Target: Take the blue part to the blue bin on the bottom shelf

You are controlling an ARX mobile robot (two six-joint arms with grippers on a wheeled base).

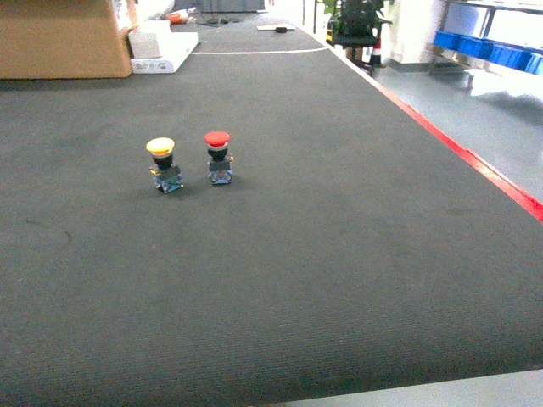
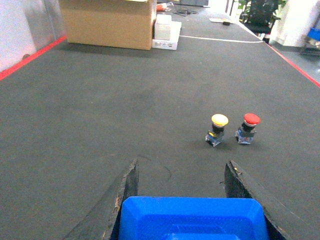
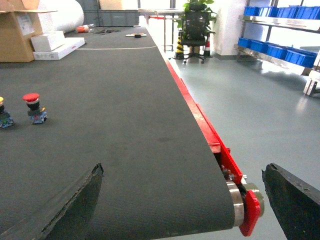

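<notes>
Blue part [image 2: 190, 218] sat clamped between the fingers of the left gripper [image 2: 182, 187], held above the dark conveyor belt [image 1: 339, 254]. Right gripper [image 3: 185, 200] hung spread wide and empty over the belt's red edge. Yellow button [image 1: 161, 164] and red button [image 1: 218, 156] stood side by side on the belt.

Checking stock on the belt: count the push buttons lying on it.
2. The yellow button stands left, the red button just right of it, both mid-belt and apart. None seems hidden; the blue part in the left gripper is not a button.
</notes>
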